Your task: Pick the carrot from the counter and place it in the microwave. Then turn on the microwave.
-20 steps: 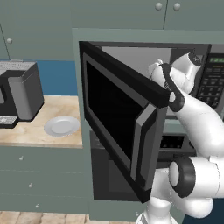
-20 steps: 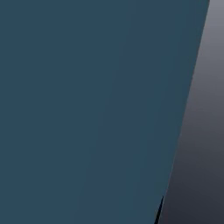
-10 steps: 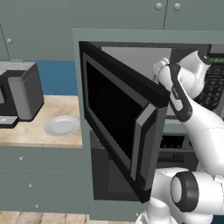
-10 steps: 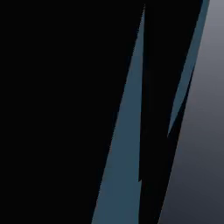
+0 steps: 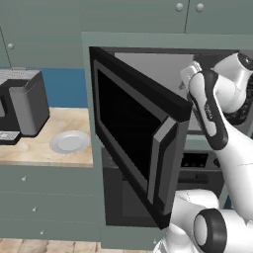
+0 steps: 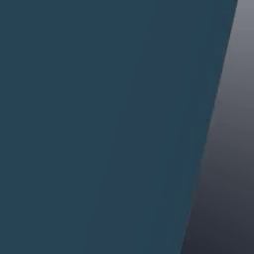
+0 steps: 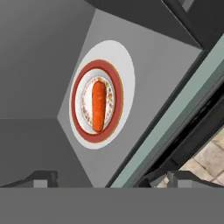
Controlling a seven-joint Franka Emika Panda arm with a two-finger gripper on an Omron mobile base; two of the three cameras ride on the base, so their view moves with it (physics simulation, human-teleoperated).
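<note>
Orange carrot (image 7: 99,106) lies on the microwave (image 5: 148,74) plate, beyond wide-open, empty jaws.

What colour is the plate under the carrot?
White with a red rim, under the carrot; plate shows best in the hand view.

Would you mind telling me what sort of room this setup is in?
A rendered kitchen, most likely: a built-in microwave with its door swung open, a beige counter bearing a grey plate, and a carrot on a dish inside.
</note>
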